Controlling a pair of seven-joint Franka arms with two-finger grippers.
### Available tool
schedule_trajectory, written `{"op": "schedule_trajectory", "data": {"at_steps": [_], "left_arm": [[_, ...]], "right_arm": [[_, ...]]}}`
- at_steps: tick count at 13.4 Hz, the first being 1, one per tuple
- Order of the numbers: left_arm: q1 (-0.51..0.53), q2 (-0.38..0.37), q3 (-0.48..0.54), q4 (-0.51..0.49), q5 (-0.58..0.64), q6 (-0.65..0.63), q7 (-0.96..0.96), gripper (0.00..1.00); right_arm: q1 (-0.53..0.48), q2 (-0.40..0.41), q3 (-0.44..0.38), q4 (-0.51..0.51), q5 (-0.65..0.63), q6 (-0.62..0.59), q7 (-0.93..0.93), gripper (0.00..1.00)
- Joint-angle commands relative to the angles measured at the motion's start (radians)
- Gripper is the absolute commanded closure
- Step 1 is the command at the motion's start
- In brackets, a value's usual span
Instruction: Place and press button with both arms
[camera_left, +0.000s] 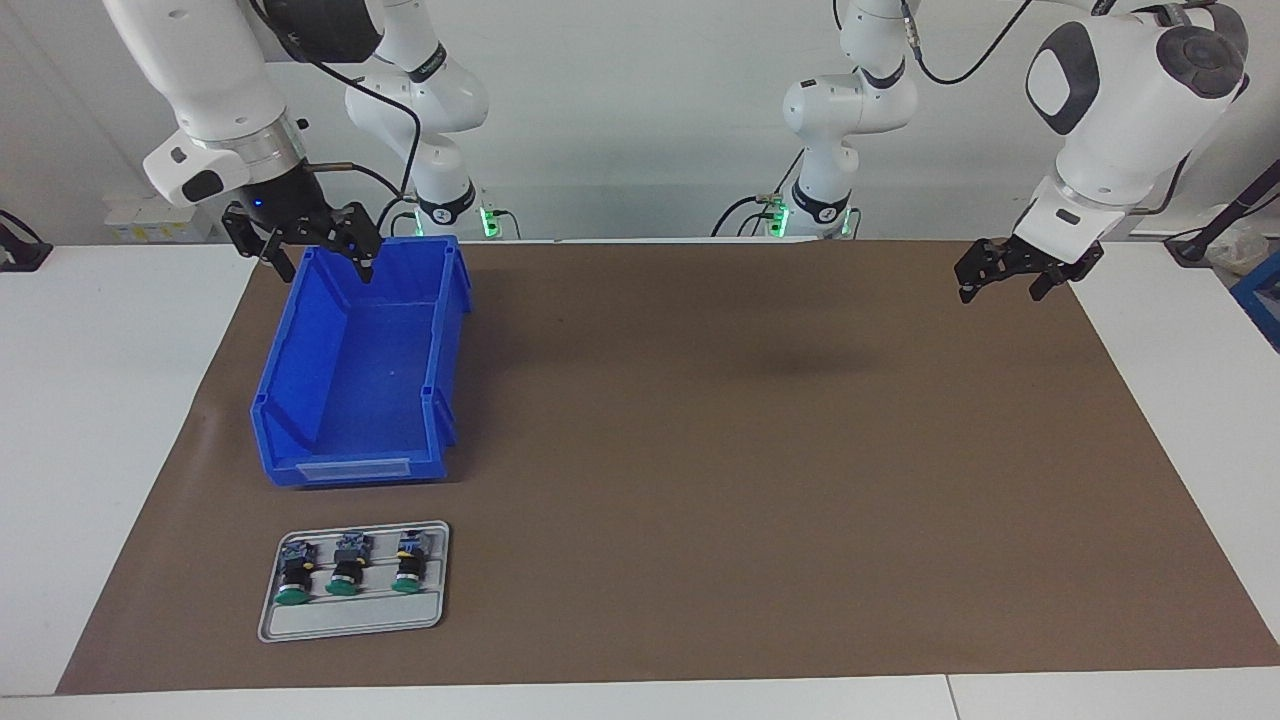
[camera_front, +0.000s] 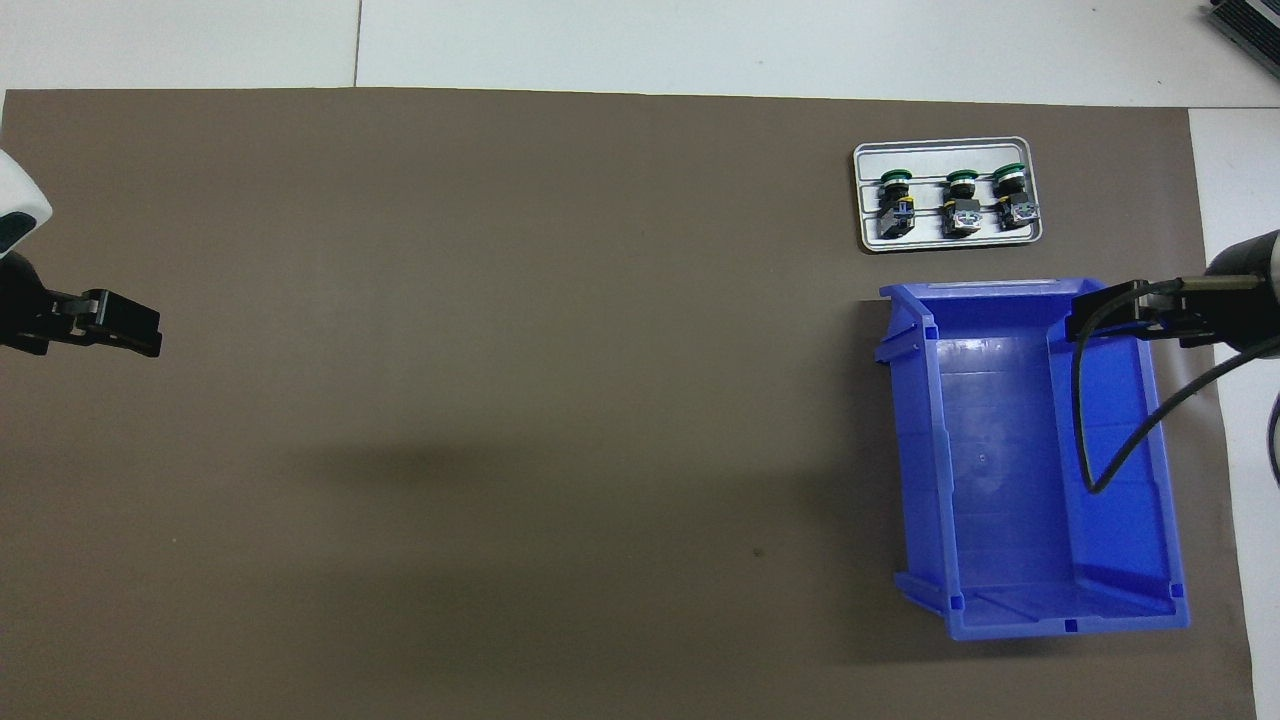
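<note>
Three alike buttons with green caps lie side by side on a small grey tray (camera_left: 350, 620) (camera_front: 947, 150), toward the right arm's end of the table: one (camera_left: 294, 577) (camera_front: 1012, 198), a middle one (camera_left: 347, 572) (camera_front: 962, 203) and a third (camera_left: 409, 566) (camera_front: 895, 203). My right gripper (camera_left: 318, 255) (camera_front: 1100, 308) hangs open and empty over the blue bin (camera_left: 290, 360) (camera_front: 1000, 470). My left gripper (camera_left: 1007, 283) (camera_front: 130, 325) hangs open and empty above the mat at the left arm's end, well apart from the buttons.
The open blue bin stands between the robots and the tray and holds nothing. A brown mat (camera_left: 700, 450) (camera_front: 500, 350) covers most of the white table. A black cable (camera_front: 1085, 420) from the right arm hangs over the bin.
</note>
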Motion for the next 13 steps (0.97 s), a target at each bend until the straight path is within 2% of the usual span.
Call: {"op": "schedule_trajectory", "data": {"at_steps": [1,7,13], "left_arm": [[0.007,-0.034,-0.005,-0.04,0.016,0.023,-0.01,0.0],[0.007,-0.034,-0.005,-0.04,0.016,0.023,-0.01,0.0],[0.007,-0.034,-0.005,-0.04,0.016,0.023,-0.01,0.0]], "right_arm": [[-0.012,-0.015,0.003,-0.018,-0.004,0.017,-0.019,0.0],[-0.035,-0.015,0.003,-0.016,0.008,-0.001,-0.022,0.0],[-0.041,0.04,0.002,-0.008,-0.009,0.114,-0.013,0.04]]}}
